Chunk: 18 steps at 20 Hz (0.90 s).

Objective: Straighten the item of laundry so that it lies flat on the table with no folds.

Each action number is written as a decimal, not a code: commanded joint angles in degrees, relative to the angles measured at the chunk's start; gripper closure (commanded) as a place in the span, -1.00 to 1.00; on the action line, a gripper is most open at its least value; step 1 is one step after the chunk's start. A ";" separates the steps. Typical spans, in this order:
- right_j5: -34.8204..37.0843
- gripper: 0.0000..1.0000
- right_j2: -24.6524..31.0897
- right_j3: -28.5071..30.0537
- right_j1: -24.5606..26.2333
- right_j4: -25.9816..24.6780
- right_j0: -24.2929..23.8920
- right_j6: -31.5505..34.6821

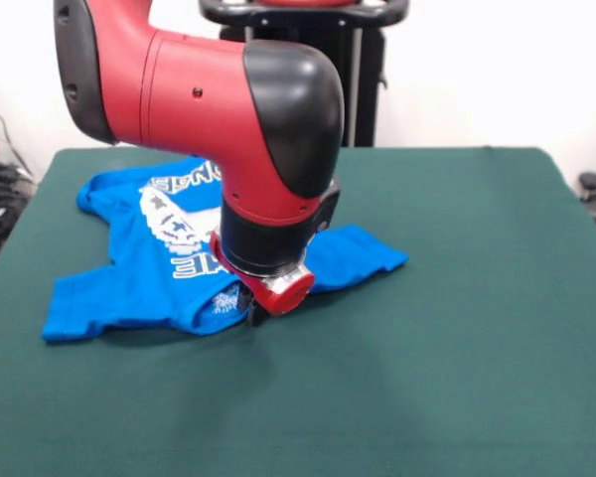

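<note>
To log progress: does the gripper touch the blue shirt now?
Cannot tell. In the front view the gripper is at the shirt's near edge, but the arm hides the contact point.

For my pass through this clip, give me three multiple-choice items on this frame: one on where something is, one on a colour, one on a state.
1. Where does the gripper sit?
A. at the near edge of the T-shirt
B. high above the bare table
C. off the table's right side

2. What colour is the T-shirt?
A. red
B. bright blue
C. white

3. How does the T-shirt lie?
A. perfectly flat
B. rumpled, with folds
C. rolled into a ball

Answers:
1 A: the tips reach the cloth's near edge.
2 B: blue fabric with a pale print.
3 B: the print is bunched and the hem is uneven.
</note>
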 commanded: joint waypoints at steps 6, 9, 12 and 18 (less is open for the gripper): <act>-3.94 1.00 10.59 -9.98 -3.13 4.22 3.33 -2.39; -3.29 1.00 10.41 -10.33 -3.30 4.11 3.60 -2.53; -1.65 1.00 9.96 -11.15 -3.43 3.99 4.05 -2.44; 1.06 1.00 9.71 -12.48 -3.66 3.71 4.51 -2.67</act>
